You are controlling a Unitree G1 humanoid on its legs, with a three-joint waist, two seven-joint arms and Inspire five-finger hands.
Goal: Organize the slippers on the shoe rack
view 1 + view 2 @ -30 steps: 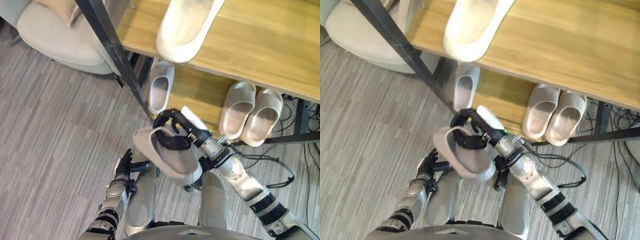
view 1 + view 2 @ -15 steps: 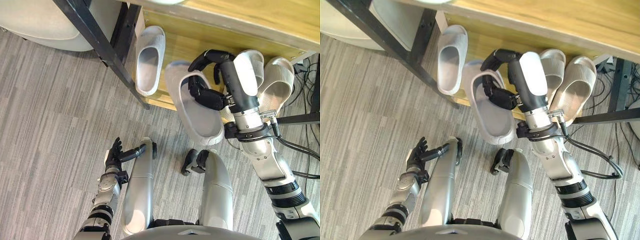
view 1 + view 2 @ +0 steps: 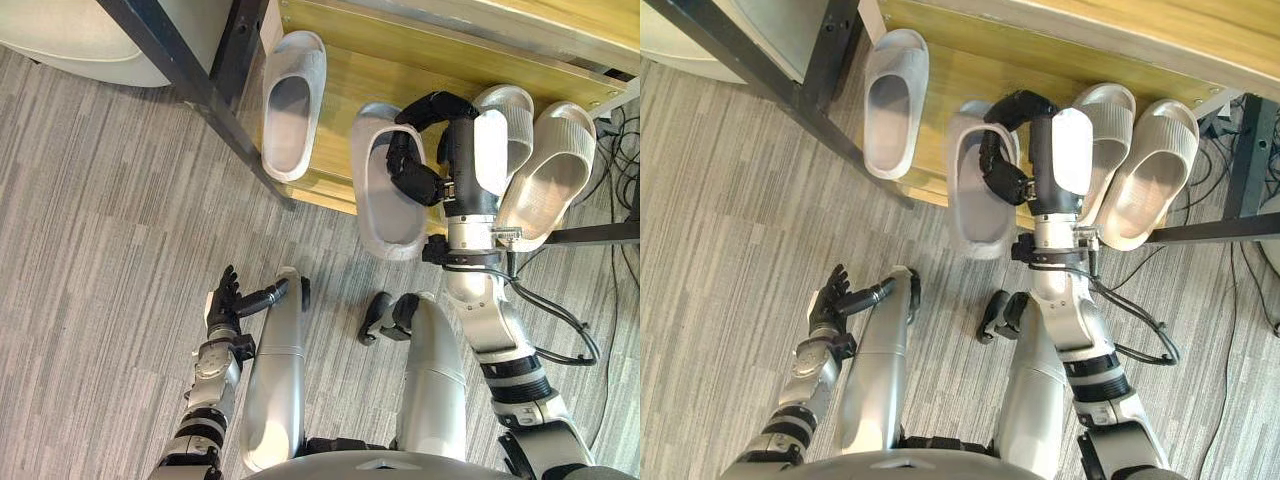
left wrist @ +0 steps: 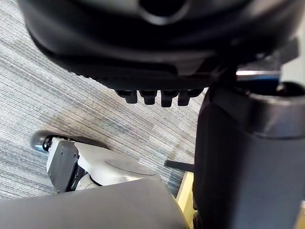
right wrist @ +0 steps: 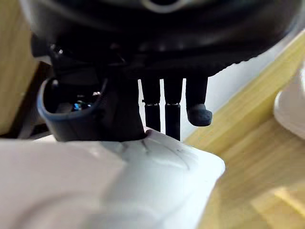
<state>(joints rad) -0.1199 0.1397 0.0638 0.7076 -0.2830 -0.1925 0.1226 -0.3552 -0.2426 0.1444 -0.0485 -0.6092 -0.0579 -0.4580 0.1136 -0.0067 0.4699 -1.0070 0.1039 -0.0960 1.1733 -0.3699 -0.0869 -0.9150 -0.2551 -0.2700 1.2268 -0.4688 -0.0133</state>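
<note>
Grey slipper (image 3: 385,215) comes second out from me: first my left hand (image 3: 225,300) hangs straight-fingered over striped carpet (image 3: 100,250), then my right hand (image 3: 450,160) grips that slipper across the lower wooden shelf's (image 3: 340,110) front edge, between a lone slipper (image 3: 292,105) and a pair (image 3: 550,170), black post (image 3: 190,70) and pale armchair (image 3: 60,45) beyond.

The floor (image 3: 100,220) is covered in grey carpet with fine lengthwise stripes, evenly lit. A pale cushioned seat (image 3: 50,30) is set at the far left corner, just left of the black-framed wooden shoe rack (image 3: 338,70).
</note>
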